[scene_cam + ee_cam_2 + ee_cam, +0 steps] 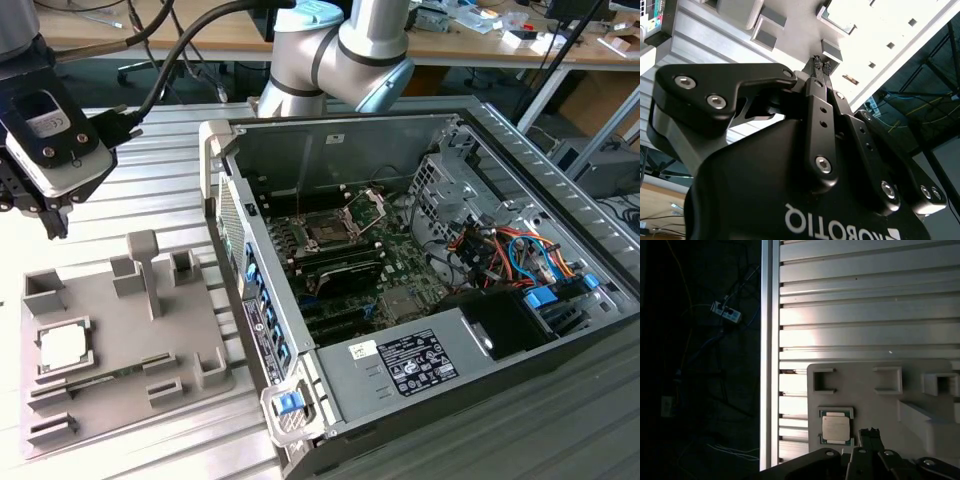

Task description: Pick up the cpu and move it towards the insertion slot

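Gripper point(821, 62): the jaws are being held fully closed. In the second wrist view the two fingertips are pressed together with nothing between them, so no object is being carried.

In the first wrist view the fingertips point(866, 433) are being seen just beside the cpu point(835, 428) but not touching it. Judging from the exterior view, the gripper is being held above the table, apart from the tray.

The cpu is lying flat, pale metal lid up, in a shallow pocket of the grey tray point(880, 375). Raised lips are bearing against two opposite sides of the chip. The other two sides appear to be left free.

The tray is resting on the slatted aluminium table point(865, 290), just beside the open computer case point(330, 150). The insertion slot point(325, 232) is sitting on the board inside the case, with its hinged plate point(372, 205) tipped up. It is well apart from the cpu, towards the exterior view's right.

Handling (judgement):
- The chip is being taken as light, thin and stiff.
- The smooth lid is likely slippery.
- The underside contacts and board corners are being treated as fragile.
- Hold is best taken across the two free opposite edges, squarely and centred, with light force so the chip is not tilted or flicked out.
- The jaws would have to be opened wider than the chip first.
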Controlling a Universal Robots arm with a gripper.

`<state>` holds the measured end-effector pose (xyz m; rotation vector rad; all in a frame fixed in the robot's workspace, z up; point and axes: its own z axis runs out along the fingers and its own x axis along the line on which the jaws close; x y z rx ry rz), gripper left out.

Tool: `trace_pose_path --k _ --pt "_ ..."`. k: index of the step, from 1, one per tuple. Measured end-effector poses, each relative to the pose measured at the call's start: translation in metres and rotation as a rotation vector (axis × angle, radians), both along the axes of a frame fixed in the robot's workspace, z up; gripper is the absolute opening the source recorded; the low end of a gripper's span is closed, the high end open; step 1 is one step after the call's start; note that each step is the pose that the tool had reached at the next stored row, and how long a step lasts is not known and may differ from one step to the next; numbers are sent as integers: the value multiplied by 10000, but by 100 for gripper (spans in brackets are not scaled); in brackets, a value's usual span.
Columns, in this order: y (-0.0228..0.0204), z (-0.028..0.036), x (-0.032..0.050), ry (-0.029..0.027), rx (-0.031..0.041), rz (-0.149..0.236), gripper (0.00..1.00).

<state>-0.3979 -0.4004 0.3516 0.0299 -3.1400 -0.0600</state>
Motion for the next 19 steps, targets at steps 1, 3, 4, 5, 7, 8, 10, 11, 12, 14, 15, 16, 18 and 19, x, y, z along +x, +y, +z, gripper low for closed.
trace_pose_path --k 1,3,4,5,7,8,10,11,12,14,15,16,18,19 --pt "0 0 -7 1 -1 0 11" --pt "0 0 -20 1 0 1 11" --pt "0 -1 -26 0 0 1 11" --pt "0 -1 -30 1 0 1 11" --pt "0 -1 -36 0 -1 1 11" --pt "0 -1 -41 0 -1 0 11" --pt "0 -2 -44 0 0 1 11" --pt "0 -77 -58 1 0 1 11" --pt "0 -111 -59 0 -1 1 11" --pt "0 -112 -59 1 0 1 11" --pt "0 -119 -61 -1 1 0 11" --pt "0 -125 -68 1 -1 0 11" --pt "0 -131 -71 1 -1 1 11" --pt "0 -142 -73 0 0 1 11"
